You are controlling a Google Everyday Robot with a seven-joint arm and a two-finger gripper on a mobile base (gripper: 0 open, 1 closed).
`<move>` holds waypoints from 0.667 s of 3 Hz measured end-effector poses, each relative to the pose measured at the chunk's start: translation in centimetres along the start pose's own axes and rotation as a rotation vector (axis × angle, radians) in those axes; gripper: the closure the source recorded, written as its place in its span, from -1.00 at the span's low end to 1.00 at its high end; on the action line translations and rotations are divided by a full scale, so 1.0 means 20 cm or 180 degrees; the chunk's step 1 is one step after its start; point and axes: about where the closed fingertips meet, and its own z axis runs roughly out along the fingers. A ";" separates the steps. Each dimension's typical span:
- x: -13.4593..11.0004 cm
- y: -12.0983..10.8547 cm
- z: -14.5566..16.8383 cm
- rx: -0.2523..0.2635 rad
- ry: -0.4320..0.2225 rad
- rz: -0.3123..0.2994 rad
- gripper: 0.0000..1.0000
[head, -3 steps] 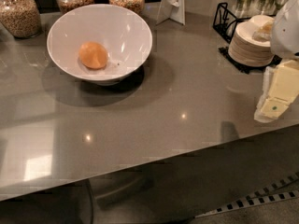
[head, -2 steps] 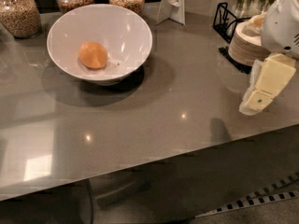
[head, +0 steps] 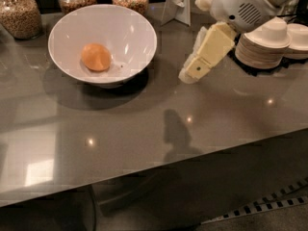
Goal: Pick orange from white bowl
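Note:
The orange [head: 96, 57] lies inside the white bowl [head: 137, 30], left of the bowl's middle. The bowl stands on the grey counter at the back left. My gripper [head: 188, 76] hangs above the counter just right of the bowl, its cream-coloured finger pointing down and to the left. It is apart from the bowl and holds nothing that I can see. The white arm housing [head: 240, 4] is above it at the upper right.
Three glass jars of grains [head: 19, 13] stand behind the bowl. A white card stand [head: 175, 4] is at the back centre. A stack of small white plates [head: 264, 44] sits at the right. The counter's front edge runs diagonally across the lower part of the view.
The gripper has moved left and farther in over the counter, from beside the plate stack to just right of the bowl. The orange and bowl have not moved.

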 end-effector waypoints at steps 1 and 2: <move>-0.33 -0.02 0.14 0.0072 -0.0272 -0.0026 -1.00; -0.33 -0.02 0.14 0.0072 -0.0272 -0.0026 -1.00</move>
